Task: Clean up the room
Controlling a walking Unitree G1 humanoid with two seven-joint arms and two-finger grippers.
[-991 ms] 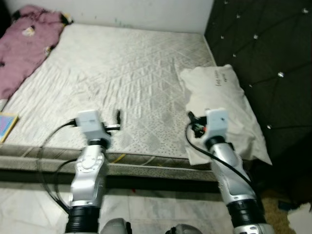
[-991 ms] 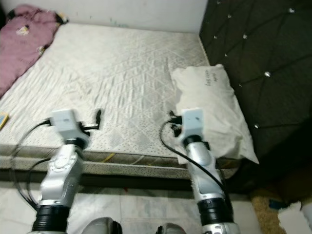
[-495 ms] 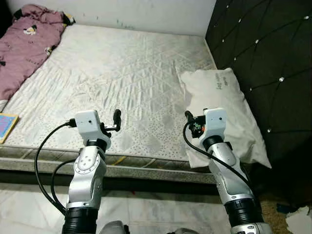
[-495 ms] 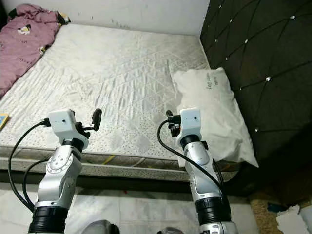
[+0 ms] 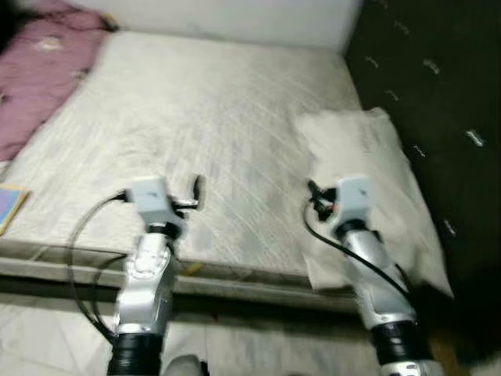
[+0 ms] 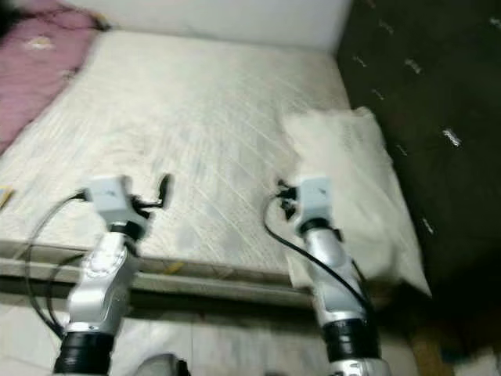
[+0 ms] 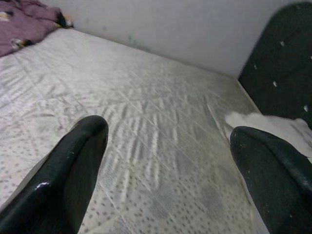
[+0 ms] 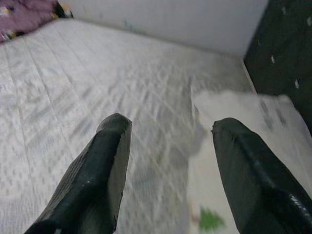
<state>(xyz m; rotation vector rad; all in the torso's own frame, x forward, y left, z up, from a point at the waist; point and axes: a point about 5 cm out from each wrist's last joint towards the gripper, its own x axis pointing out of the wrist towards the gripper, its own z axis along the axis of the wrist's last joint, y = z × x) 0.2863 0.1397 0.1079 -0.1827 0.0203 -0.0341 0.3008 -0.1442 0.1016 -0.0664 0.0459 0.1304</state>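
Observation:
A bare white quilted mattress [image 5: 203, 102] lies before me. A white pillow [image 5: 368, 157] rests on its right side by the headboard. A pink garment [image 5: 39, 70] is heaped on the far left corner. A yellow-edged book [image 5: 8, 207] lies on the left front edge. My left gripper [image 7: 168, 131] hovers open over the front edge of the mattress, holding nothing. My right gripper [image 8: 168, 126] is open as well, just left of the pillow [image 8: 243, 126], with nothing between its fingers. The head views are blurred.
A black tufted headboard [image 5: 438, 78] rises along the right side. A white wall [image 5: 235, 16] closes the far end of the bed. Pale tiled floor [image 5: 47, 345] runs beneath me, in front of the bed's front edge [image 5: 235, 274].
The whole picture has shifted a little and gone blurred, so the camera has moved. Both arms have moved with open fingers.

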